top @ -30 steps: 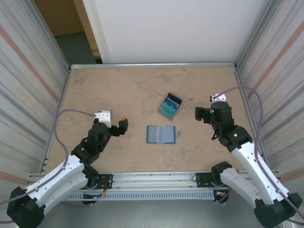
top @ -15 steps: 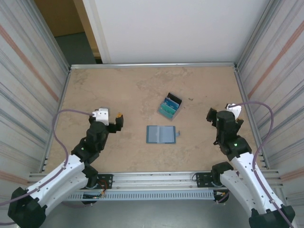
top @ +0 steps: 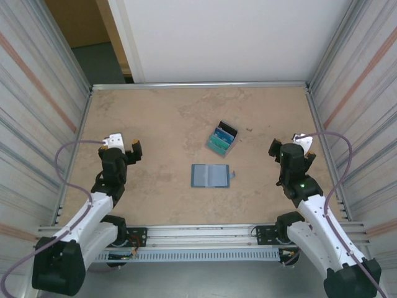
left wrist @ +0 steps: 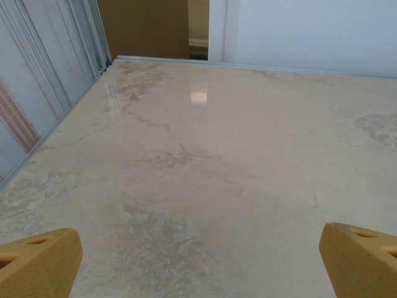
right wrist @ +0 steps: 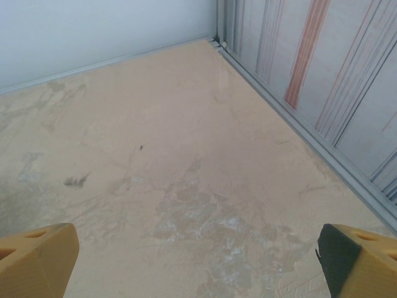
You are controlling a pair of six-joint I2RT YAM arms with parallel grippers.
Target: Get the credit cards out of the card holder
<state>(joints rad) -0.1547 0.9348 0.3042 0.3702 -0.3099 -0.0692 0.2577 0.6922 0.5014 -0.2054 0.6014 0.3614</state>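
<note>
While the left claw [top: 118,149] and right claw [top: 291,149] gape empty, a stray sweep could scatter the credit cards [top: 221,139].

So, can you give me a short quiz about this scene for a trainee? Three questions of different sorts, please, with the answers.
1. True or false: the wallet lies folded shut on the table.
2. Where are the cards?
A. tucked inside the wallet
B. in a small pile on the table, beyond the wallet and apart from it
C. held by an arm
3. Fill in: the left end effector and the right end effector both stand ___, with nothing between their fingers.

Key
1. False: it lies open and flat.
2. B
3. open
</note>
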